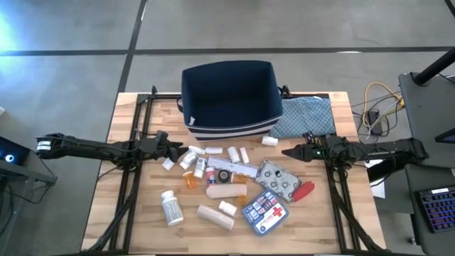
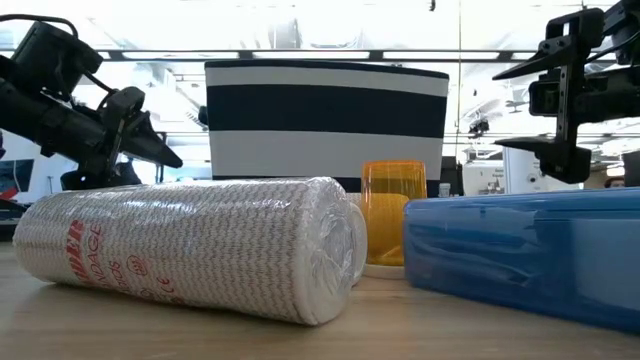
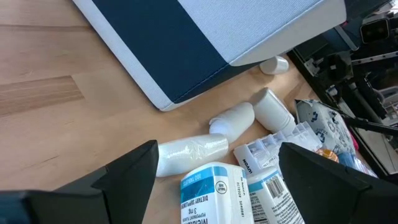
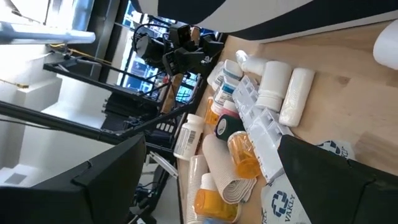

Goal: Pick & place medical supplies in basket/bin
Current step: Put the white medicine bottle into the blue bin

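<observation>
Left gripper (image 1: 178, 149) spread, empty, hovering by basket (image 1: 229, 96) front-left corner; right gripper (image 1: 287, 151) same, front-right. Supplies scattered before basket. Your white pill bottle (image 1: 171, 208): light, rigid, likely slick; grab mid-body.

— Where are we? Looks like a robotics lab to us.
— Agreed. We note a wooden worktop (image 1: 135, 213) on a polished concrete floor (image 1: 71, 64), loose cables (image 1: 377, 107) at one side, a backlit keyboard (image 1: 437, 210) on a desk, and open ceiling trusses (image 2: 330, 45) under bright lights.
</observation>
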Action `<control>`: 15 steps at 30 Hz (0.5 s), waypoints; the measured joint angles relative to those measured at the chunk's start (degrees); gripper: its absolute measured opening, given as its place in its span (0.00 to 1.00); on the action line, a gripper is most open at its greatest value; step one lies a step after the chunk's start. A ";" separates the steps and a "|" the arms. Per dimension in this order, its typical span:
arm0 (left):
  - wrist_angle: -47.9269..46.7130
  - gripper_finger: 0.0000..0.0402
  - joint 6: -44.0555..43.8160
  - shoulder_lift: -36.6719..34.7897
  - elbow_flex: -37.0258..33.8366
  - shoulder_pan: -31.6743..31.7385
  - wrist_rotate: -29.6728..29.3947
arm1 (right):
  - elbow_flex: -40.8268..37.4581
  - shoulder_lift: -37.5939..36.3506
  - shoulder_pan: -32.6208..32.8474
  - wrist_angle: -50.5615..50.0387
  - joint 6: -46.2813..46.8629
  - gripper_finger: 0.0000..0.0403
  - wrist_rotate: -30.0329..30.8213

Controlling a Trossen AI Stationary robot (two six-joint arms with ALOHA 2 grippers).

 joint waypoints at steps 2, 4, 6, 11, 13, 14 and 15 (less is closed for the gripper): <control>0.00 0.77 0.00 0.01 0.00 0.00 0.00 | 0.00 0.01 0.00 -0.35 -0.13 0.88 0.00; -0.02 0.77 0.00 0.01 0.00 0.00 0.00 | 0.00 -0.01 0.00 -0.37 -0.71 0.88 0.00; 0.00 0.77 0.00 0.01 0.00 0.00 -0.01 | 0.00 0.00 0.00 -0.37 -1.09 0.88 0.02; 0.00 0.77 0.00 0.01 0.01 -0.01 0.00 | 0.00 -0.01 0.00 -0.47 -2.89 0.88 2.60; -0.01 0.77 0.01 0.01 0.00 -0.01 -0.01 | 0.00 -0.01 0.00 -0.50 -3.41 0.88 3.96; 0.00 0.77 0.02 0.01 0.00 0.00 -0.02 | 0.00 -0.01 -0.02 -0.50 -3.44 0.88 4.37; 0.00 0.77 0.00 0.01 0.01 -0.02 0.00 | 0.00 -0.01 -0.02 -0.50 -3.44 0.88 4.46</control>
